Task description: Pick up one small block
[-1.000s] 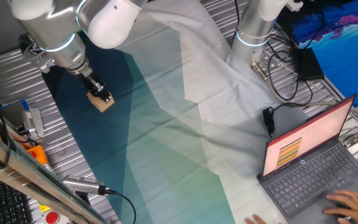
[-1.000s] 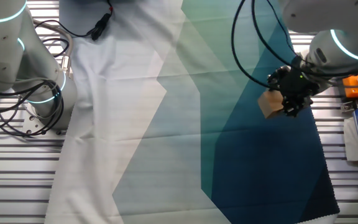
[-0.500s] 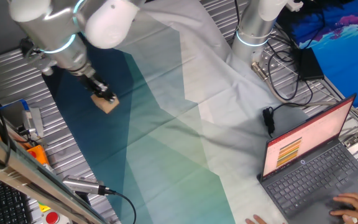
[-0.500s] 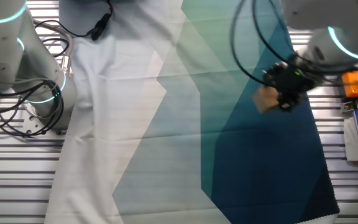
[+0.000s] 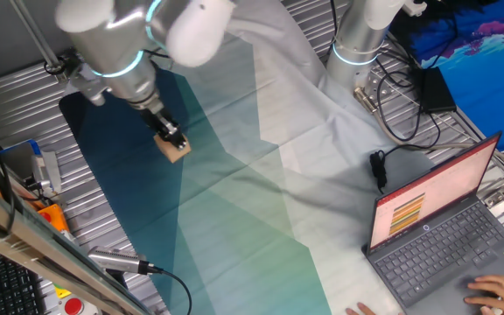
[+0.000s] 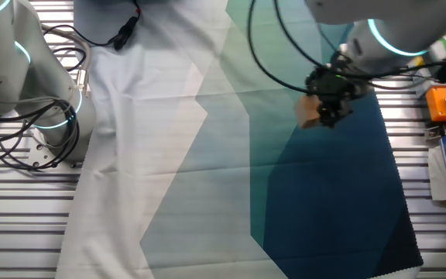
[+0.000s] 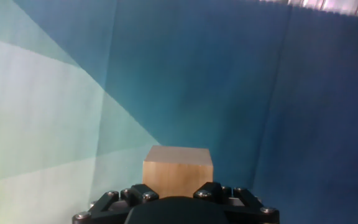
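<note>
The small block [image 5: 177, 150] is a plain light-tan wooden cube. My gripper [image 5: 170, 136] is shut on it and holds it above the blue-green cloth [image 5: 234, 227]. In the other fixed view the block [image 6: 309, 113] sits at the left side of the gripper [image 6: 325, 108]. In the hand view the block [image 7: 178, 172] fills the space between the black fingers [image 7: 135, 196] at the bottom edge, and the cloth [image 7: 191, 81] lies well below it.
An open laptop [image 5: 436, 229] with a hand on it is at the right. A second arm's base [image 5: 361, 39] and cables [image 5: 401, 105] stand at the back. Tools and an orange box [image 6: 442, 105] lie beside the cloth on the metal table [image 5: 24, 87].
My gripper has moved with the block in it, right and toward the cloth's middle in the one fixed view, left and up in the other fixed view.
</note>
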